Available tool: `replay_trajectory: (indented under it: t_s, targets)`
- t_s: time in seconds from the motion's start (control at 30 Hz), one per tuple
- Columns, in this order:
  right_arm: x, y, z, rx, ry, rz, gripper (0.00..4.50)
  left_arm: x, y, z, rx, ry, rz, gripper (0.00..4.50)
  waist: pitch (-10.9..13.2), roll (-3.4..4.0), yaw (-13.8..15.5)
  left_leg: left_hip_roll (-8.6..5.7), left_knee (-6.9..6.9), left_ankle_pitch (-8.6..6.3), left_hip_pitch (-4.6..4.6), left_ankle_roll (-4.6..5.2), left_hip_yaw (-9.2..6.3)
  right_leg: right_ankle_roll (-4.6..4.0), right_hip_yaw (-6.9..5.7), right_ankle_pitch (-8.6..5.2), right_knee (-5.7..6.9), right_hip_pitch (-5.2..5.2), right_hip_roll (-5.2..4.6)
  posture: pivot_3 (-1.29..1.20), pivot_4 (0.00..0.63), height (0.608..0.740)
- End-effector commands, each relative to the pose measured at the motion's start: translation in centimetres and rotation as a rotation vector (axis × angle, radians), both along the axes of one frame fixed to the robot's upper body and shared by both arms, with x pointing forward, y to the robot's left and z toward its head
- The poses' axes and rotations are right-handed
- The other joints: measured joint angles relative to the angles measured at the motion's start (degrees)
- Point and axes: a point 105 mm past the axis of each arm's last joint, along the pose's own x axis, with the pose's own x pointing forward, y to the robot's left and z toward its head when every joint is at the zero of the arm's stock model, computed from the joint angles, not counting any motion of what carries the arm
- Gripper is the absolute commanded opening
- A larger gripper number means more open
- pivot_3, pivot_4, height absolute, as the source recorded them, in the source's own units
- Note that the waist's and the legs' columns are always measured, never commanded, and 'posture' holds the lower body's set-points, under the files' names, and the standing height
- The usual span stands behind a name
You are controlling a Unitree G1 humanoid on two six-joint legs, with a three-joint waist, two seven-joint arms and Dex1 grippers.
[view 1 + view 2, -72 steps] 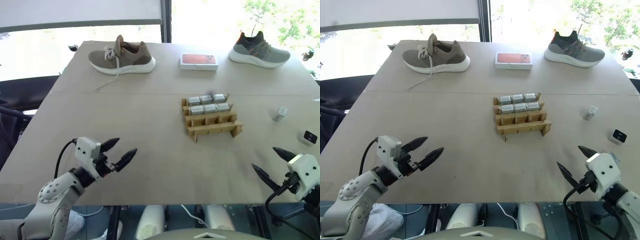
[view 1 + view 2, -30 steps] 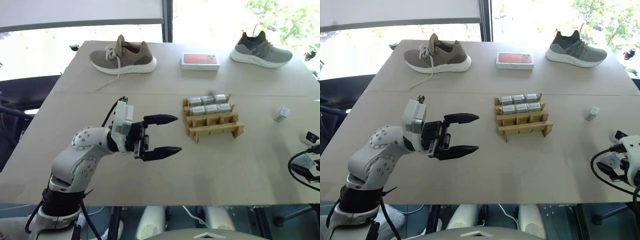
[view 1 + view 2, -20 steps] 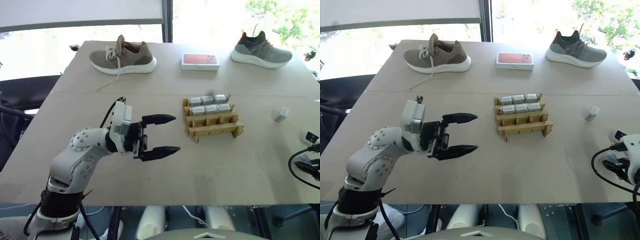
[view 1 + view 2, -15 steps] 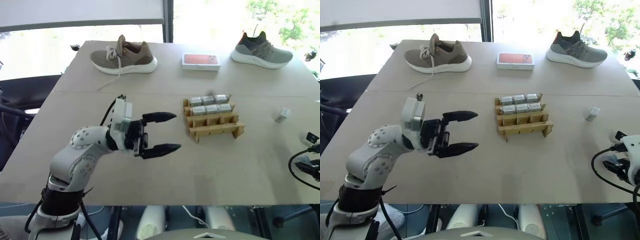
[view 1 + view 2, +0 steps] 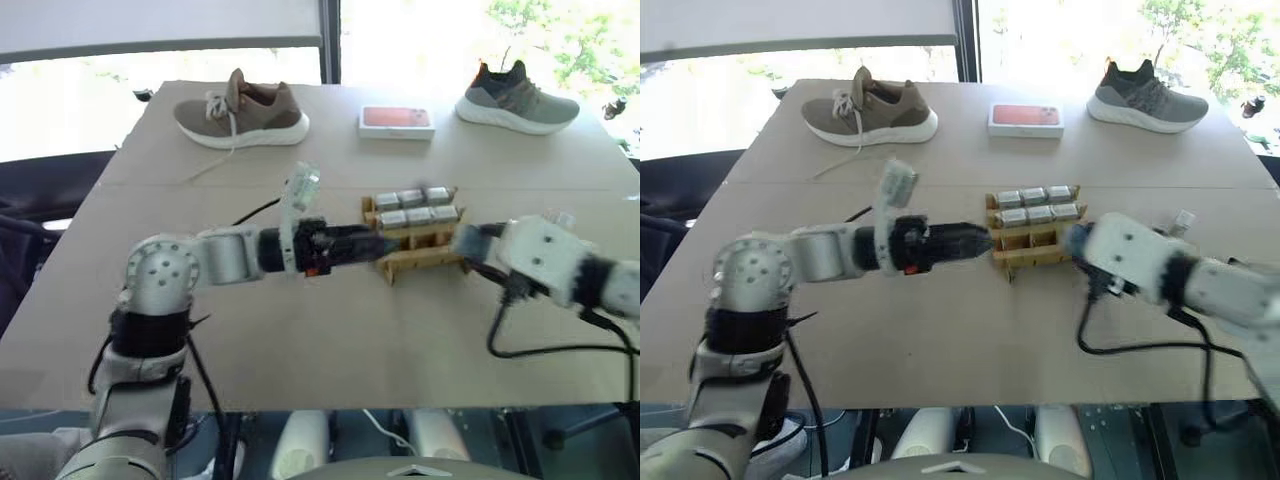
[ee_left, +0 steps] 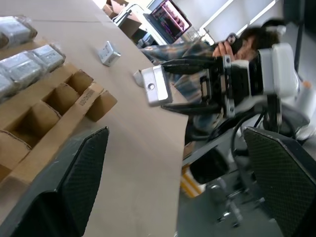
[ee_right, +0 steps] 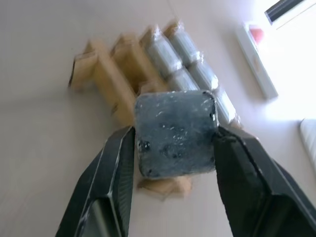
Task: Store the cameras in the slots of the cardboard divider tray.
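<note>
- Right claw [image 7: 174,143] clenched on a camera [image 7: 175,133]; the dark boxy block is pinched between both black fingers [image 7: 111,173], held above the surface [image 5: 330,330] just beside the cardboard divider tray [image 5: 425,255].
- Left claw [image 5: 375,243] released, fingers spread wide in the left wrist view; it points across toward the tray's near-left corner and holds nothing.
- Tray sits mid-surface. Back two rows look filled with wrapped silver-grey cameras [image 5: 412,199]; the front row of slots [image 6: 59,98] looks empty.
- Two more loose cameras lie on the surface, well apart from the tray on the robot's right.
- Step in hand, judged: carry the held camera over an empty front slot and drop it in.
- To store it well afterwards: line up the block's narrow side with the slot before lowering; slots look tight, so a twisted block would catch on the cardboard strips.
- Come down straight; a sideways push could slide or tip the light tray.
- Left claw is close to the tray; it is there to meet the right claw and take the camera from it.
- Let go only once the block sits between the left claw's fingers.
- Far edge: two shoes [image 5: 240,108] and a flat white box with a red top [image 5: 397,121], not part of the task.
</note>
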Motion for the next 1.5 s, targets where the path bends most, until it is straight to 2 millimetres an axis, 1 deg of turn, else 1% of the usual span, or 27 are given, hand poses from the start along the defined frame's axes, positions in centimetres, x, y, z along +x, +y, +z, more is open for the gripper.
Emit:
replay_trajectory:
  t_s: [0.03, 0.13, 0.27, 0.43, 0.63, 0.73, 0.8, 0.83, 0.93, 0.97, 1.0, 1.07, 1.1, 1.17, 1.2, 1.23, 1.27, 1.3, 1.33, 1.37, 1.43, 1.5]
  targets:
    - [0.6, 1.4, 0.7, -0.046, -0.097, 0.045, 1.81, 0.4, -0.9, 1.3, -0.007, 0.017, 0.016, 4.5, 0.0, 0.0, 0.4, -0.01, 0.0, 0.0, 0.01, 0.0, -0.01, 0.0, 0.0, 0.0, -0.02, 0.01, -0.01, 0.0, 0.15, 0.74]
    - [0.7, 2.1, 0.7, -0.067, -0.118, 0.076, 1.81, 0.7, -1.5, 0.8, 0.029, 0.04, 0.035, 4.5, 0.0, 0.0, 0.6, -0.06, -0.16, -0.01, -0.03, -0.01, -0.08, 0.01, -0.11, -0.01, -0.13, 0.01, -0.06, 0.0, 0.15, 0.74]
    - [0.9, 3.3, 1.2, -0.027, -0.132, 0.096, 1.81, 1.1, -2.3, 0.5, 0.046, 0.043, 0.055, 4.5, 0.0, 0.01, 0.6, -0.09, -0.17, -0.01, -0.08, -0.04, -0.15, 0.03, -0.23, -0.02, -0.16, 0.01, -0.1, 0.0, 0.15, 0.74]
    - [1.0, 3.7, 1.7, -0.021, -0.15, 0.101, 1.81, 1.9, -2.2, -0.3, 0.081, 0.057, 0.095, 4.5, 0.0, 0.01, 0.6, -0.13, -0.11, 0.1, 0.0, -0.19, -0.26, 0.02, -0.29, -0.02, -0.08, 0.1, -0.08, 0.0, 0.15, 0.74]
    - [0.7, 4.2, 2.1, -0.007, -0.16, 0.11, 1.81, 2.5, -2.6, -0.2, 0.069, 0.057, 0.113, 4.5, 0.0, 0.01, 0.6, -0.14, -0.08, 0.12, 0.04, -0.22, -0.24, 0.02, -0.34, -0.01, 0.0, 0.12, -0.05, 0.0, 0.15, 0.74]
    - [0.6, 4.3, 2.2, -0.002, -0.165, 0.113, 1.81, 2.7, -2.8, -0.2, 0.062, 0.055, 0.115, 3.67, 0.0, 0.01, 0.6, -0.14, -0.08, 0.12, 0.02, -0.21, -0.26, 0.02, -0.34, -0.01, -0.03, 0.12, -0.06, 0.0, 0.15, 0.74]
    - [0.6, 4.4, 2.3, 0.0, -0.168, 0.116, 1.81, 2.7, -2.9, -0.1, 0.059, 0.053, 0.111, 2.82, 0.0, 0.01, 0.6, -0.15, -0.09, 0.12, 0.02, -0.22, -0.26, 0.02, -0.34, -0.01, -0.04, 0.12, -0.06, 0.0, 0.15, 0.74]
    - [0.6, 4.4, 2.3, 0.001, -0.169, 0.117, 1.81, 2.7, -2.9, -0.1, 0.059, 0.052, 0.109, 2.25, 0.0, 0.01, 0.6, -0.15, -0.09, 0.12, 0.02, -0.22, -0.27, 0.02, -0.35, -0.01, -0.04, 0.12, -0.06, 0.0, 0.15, 0.74]
    - [0.5, 4.5, 2.2, 0.017, -0.151, 0.125, 1.81, 2.8, -2.8, -0.1, 0.063, 0.048, 0.11, 1.01, 0.0, 0.01, 0.6, -0.14, -0.09, 0.12, 0.02, -0.21, -0.28, 0.02, -0.36, -0.01, -0.03, 0.12, -0.06, 0.0, 0.15, 0.74]
    - [0.5, 4.6, 2.1, 0.02, -0.147, 0.126, 1.81, 2.9, -2.8, 0.0, 0.064, 0.046, 0.11, 0.83, 0.0, 0.01, 0.6, -0.15, -0.09, 0.12, 0.03, -0.21, -0.28, 0.02, -0.37, -0.01, -0.03, 0.12, -0.06, 0.0, 0.15, 0.74]
    - [0.4, 4.7, 2.0, 0.034, -0.126, 0.136, 1.81, 3.0, -2.7, 0.0, 0.069, 0.037, 0.115, 0.84, 0.0, 0.01, 0.6, -0.15, -0.09, 0.12, 0.03, -0.21, -0.27, 0.02, -0.38, -0.01, -0.03, 0.12, -0.06, 0.0, 0.15, 0.74]
    - [0.3, 4.7, 1.9, 0.085, -0.083, 0.138, 2.88, 3.3, -2.4, 0.2, 0.075, 0.014, 0.124, 0.84, 0.0, 0.01, 0.6, -0.15, -0.09, 0.12, 0.02, -0.21, -0.28, 0.02, -0.41, -0.01, -0.02, 0.12, -0.05, 0.0, 0.15, 0.74]
    - [0.3, 4.6, 1.9, 0.101, -0.076, 0.132, 3.26, 3.5, -2.3, 0.4, 0.078, -0.009, 0.126, 0.84, 0.0, 0.01, 0.6, -0.15, -0.09, 0.12, 0.03, -0.21, -0.28, 0.02, -0.42, -0.01, -0.01, 0.12, -0.05, 0.0, 0.15, 0.74]
    - [1.1, 3.1, 2.1, 0.186, -0.067, 0.041, 4.26, 3.8, -1.9, 1.1, 0.074, -0.083, 0.134, 0.84, 0.0, 0.01, 0.6, -0.19, -0.09, 0.12, 0.02, -0.21, -0.29, 0.02, -0.49, -0.01, -0.01, 0.11, -0.02, 0.0, 0.15, 0.74]
    - [1.4, 1.9, 1.9, 0.276, -0.023, -0.006, 4.46, 4.1, -1.7, 1.2, 0.093, -0.137, 0.139, 0.84, 0.0, 0.01, 0.7, -0.2, -0.09, 0.12, 0.01, -0.21, -0.32, 0.02, -0.53, -0.01, -0.02, 0.12, -0.03, 0.0, 0.15, 0.74]
    - [1.2, 1.1, 1.7, 0.371, 0.031, 0.007, 4.46, 4.4, -1.5, 1.1, 0.123, -0.204, 0.142, 0.84, 0.0, -0.02, 0.7, -0.2, -0.1, 0.12, -0.02, -0.21, -0.32, 0.02, -0.55, -0.01, -0.04, 0.12, -0.03, 0.0, 0.15, 0.74]
    - [1.2, -0.3, 1.4, 0.412, 0.056, -0.002, 4.46, 4.7, -1.4, 1.2, 0.138, -0.286, 0.136, 0.84, 0.0, -0.01, 0.8, -0.28, -0.11, 0.12, -0.04, -0.21, -0.33, 0.02, -0.58, -0.01, -0.07, 0.13, -0.03, 0.0, 0.15, 0.74]
    - [1.5, -2.2, 1.4, 0.434, 0.054, -0.039, 4.46, 4.9, -1.4, 0.8, 0.179, -0.358, 0.105, 0.84, 0.0, 0.04, 0.9, -0.34, -0.11, 0.12, -0.07, -0.21, -0.35, 0.02, -0.61, -0.01, -0.09, 0.12, -0.03, 0.0, 0.15, 0.74]
    - [1.3, -3.6, 1.0, 0.459, 0.105, -0.039, 4.46, 4.9, -1.4, 0.4, 0.213, -0.406, 0.057, 0.84, 0.0, 0.05, 0.9, -0.47, -0.16, 0.12, -0.06, -0.21, -0.33, 0.02, -0.59, -0.01, -0.12, 0.12, -0.06, 0.0, 0.15, 0.74]
    - [1.1, -4.5, 0.9, 0.467, 0.133, -0.036, 4.46, 5.0, -1.3, 0.0, 0.236, -0.436, 0.02, 0.84, 0.0, 0.06, 1.0, -0.52, -0.16, 0.11, -0.08, -0.2, -0.21, 0.02, -0.59, -0.01, -0.16, 0.13, -0.07, 0.0, 0.15, 0.74]
    - [0.8, -5.9, 1.5, 0.492, 0.134, 0.0, 4.46, 5.7, -1.5, -0.7, 0.301, -0.535, -0.038, 0.84, 0.0, 0.1, 1.0, -0.57, -0.15, 0.07, -0.06, -0.12, -0.1, 0.02, -0.47, -0.02, -0.19, 0.13, -0.13, 0.0, 0.15, 0.74]
    - [0.5, -6.6, 2.3, 0.536, 0.149, 0.037, 4.46, 6.0, -2.0, -1.3, 0.344, -0.608, -0.129, 0.84, 0.0, 0.1, 0.8, -0.57, -0.15, 0.05, -0.04, -0.07, -0.03, 0.02, -0.43, -0.02, -0.2, 0.13, -0.1, 0.0, 0.15, 0.74]
